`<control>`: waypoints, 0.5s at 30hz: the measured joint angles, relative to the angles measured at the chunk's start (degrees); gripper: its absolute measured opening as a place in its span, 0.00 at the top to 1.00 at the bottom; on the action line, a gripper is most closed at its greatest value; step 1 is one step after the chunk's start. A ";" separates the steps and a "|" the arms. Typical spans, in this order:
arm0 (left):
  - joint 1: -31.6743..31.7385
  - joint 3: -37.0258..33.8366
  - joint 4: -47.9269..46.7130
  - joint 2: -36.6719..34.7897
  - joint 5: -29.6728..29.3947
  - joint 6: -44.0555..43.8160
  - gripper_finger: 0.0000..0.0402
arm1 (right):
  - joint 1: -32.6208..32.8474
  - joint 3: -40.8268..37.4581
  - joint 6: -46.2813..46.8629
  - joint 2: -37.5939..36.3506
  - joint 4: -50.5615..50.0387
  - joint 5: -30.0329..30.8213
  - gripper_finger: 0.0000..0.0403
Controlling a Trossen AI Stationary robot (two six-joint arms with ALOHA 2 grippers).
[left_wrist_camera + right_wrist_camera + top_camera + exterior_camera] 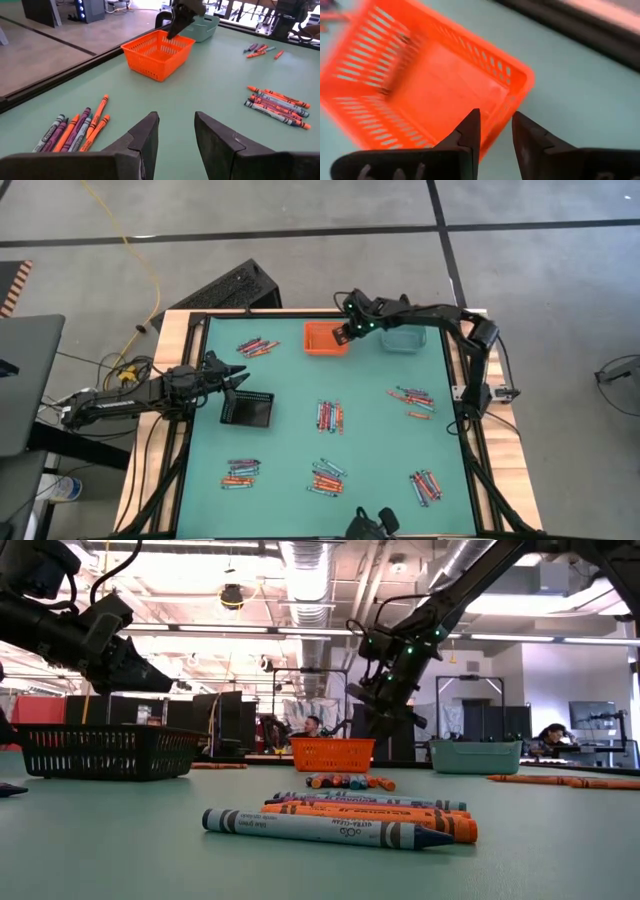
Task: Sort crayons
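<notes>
The right gripper [343, 333], at upper centre of the high view, hangs over the right rim of the orange perforated plastic bin [322, 338]; in the right wrist view its two dark fingers [470, 131] stand slightly apart with the rim of the bin's near wall [495, 122] between them. Just right of that bin sits the teal plastic bin [404, 338]. The left gripper [236, 375], at left centre of the high view, hovers over the upper edge of the black mesh bin [248, 409]; the left wrist view shows its fingers [146, 137] parted and empty. The crayons, short paper-wrapped sticks in orange, blue and purple, lie in separate clusters on the green table mat [370, 440]: one at upper left [256, 346], one at centre [329, 416], one at right [414, 399], and three along the lower part, at lower left [240, 472], lower centre [326, 477] and lower right [426, 485]. In the low view the nearest crayons [340, 821] lie flat in the foreground.
</notes>
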 joint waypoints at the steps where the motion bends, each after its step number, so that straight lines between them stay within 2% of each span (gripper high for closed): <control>1: 0.00 0.00 0.01 0.00 -0.02 -0.02 0.71 | 0.00 -0.03 -0.01 0.72 0.32 0.00 0.76; 6: -0.02 0.00 0.00 0.00 -0.04 -0.03 0.71 | 0.35 0.08 -0.44 1.56 3.43 1.95 0.81; 12: 0.00 0.00 -0.02 0.00 0.02 0.05 0.71 | 0.07 -0.03 -1.87 1.31 4.07 1.80 0.98; 15: 0.00 0.00 -0.12 -0.01 0.04 0.01 0.71 | 0.03 -0.03 -2.35 0.80 4.62 1.78 0.98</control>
